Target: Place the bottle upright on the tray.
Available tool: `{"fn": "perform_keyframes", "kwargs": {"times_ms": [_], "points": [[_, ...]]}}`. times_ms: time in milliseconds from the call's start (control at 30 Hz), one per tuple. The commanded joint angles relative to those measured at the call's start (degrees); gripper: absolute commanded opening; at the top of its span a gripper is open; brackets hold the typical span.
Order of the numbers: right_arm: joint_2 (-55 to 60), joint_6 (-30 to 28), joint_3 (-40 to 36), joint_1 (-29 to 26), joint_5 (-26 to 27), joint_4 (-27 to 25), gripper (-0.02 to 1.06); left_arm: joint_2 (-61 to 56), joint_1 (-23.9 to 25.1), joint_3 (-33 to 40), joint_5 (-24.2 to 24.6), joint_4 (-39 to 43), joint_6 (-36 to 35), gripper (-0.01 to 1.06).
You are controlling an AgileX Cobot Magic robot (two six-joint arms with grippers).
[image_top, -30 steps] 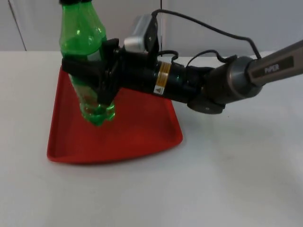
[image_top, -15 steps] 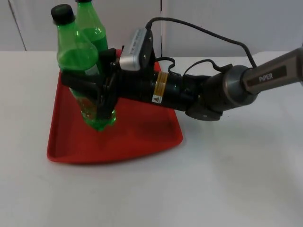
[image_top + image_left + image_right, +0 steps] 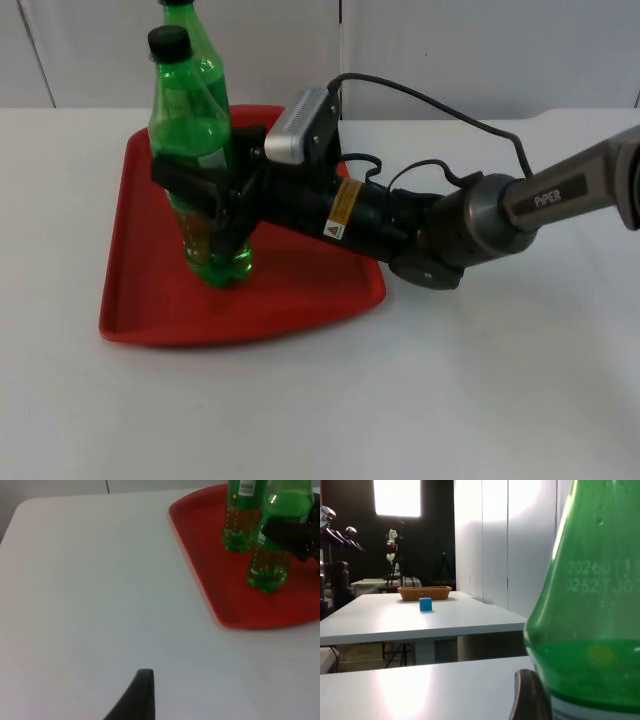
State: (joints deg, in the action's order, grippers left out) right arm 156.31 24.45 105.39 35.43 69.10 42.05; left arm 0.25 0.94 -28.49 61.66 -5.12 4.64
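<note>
A green bottle point(image 3: 192, 125) with a black cap stands upright, its base on the floor of the red tray point(image 3: 300, 290). My right gripper point(image 3: 207, 195) is shut on its label band from the right. The left wrist view shows the same bottle point(image 3: 269, 567) with the black fingers point(image 3: 292, 532) around it. The right wrist view has its green shoulder point(image 3: 592, 630) close up. A second green bottle point(image 3: 206, 66) stands upright just behind it on the tray, also seen from the left wrist point(image 3: 239, 522). My left gripper point(image 3: 140, 695) waits over bare table left of the tray point(image 3: 210, 555).
The tray lies left of the table's middle, its far edge near the grey wall. White table top point(image 3: 480, 380) lies open in front of and right of the tray. The right arm point(image 3: 470, 215) stretches across the tray's right edge.
The right gripper has swung the held bottle from a lean to upright, shifted it slightly right and lowered its base to the tray floor.
</note>
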Motion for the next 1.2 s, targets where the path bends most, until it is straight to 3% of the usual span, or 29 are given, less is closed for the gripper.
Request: {"fn": "perform_keyframes", "kwargs": {"times_ms": [0, 200, 300, 367, 400, 433, 533, 567, 600, 967, 1167], "points": [[0.01, 0.51, 0.23, 0.27, 0.87, -0.23, 0.00, -0.25, -0.24, 0.19, -0.06, 0.07, 0.03, 1.05], [0.01, 0.52, 0.23, 0.27, 0.87, -0.23, 0.00, -0.25, -0.24, 0.19, -0.06, 0.07, 0.03, 1.05], [0.01, 0.52, 0.23, 0.27, 0.87, -0.23, 0.07, -0.25, -0.24, 0.19, -0.06, 0.07, 0.03, 1.05], [0.01, 0.52, 0.23, 0.27, 0.87, -0.23, 0.20, -0.25, -0.24, 0.19, -0.06, 0.07, 0.03, 1.05], [0.01, 0.52, 0.23, 0.27, 0.87, -0.23, 0.37, -0.25, -0.24, 0.19, -0.06, 0.07, 0.03, 1.05], [0.01, 0.52, 0.23, 0.27, 0.87, -0.23, 0.37, -0.25, -0.24, 0.19, -0.06, 0.07, 0.03, 1.05], [0.01, 1.02, 0.23, 0.27, 0.87, -0.23, 0.82, -0.25, -0.24, 0.19, -0.06, 0.07, 0.03, 1.05], [0.01, 1.39, 0.23, 0.27, 0.87, -0.23, 0.90, -0.25, -0.24, 0.19, -0.06, 0.07, 0.03, 1.05], [0.01, 1.82, 0.23, 0.27, 0.87, -0.23, 1.05, -0.25, -0.24, 0.19, -0.06, 0.07, 0.03, 1.05], [0.01, 2.08, 0.23, 0.01, 0.87, 0.94, 1.05, -0.25, -0.24, 0.19, -0.06, 0.07, 0.03, 1.05], [0.01, 3.62, 0.23, -2.96, 0.87, 8.51, 1.05, -0.25, -0.24, 0.19, -0.06, 0.07, 0.03, 1.05]]}}
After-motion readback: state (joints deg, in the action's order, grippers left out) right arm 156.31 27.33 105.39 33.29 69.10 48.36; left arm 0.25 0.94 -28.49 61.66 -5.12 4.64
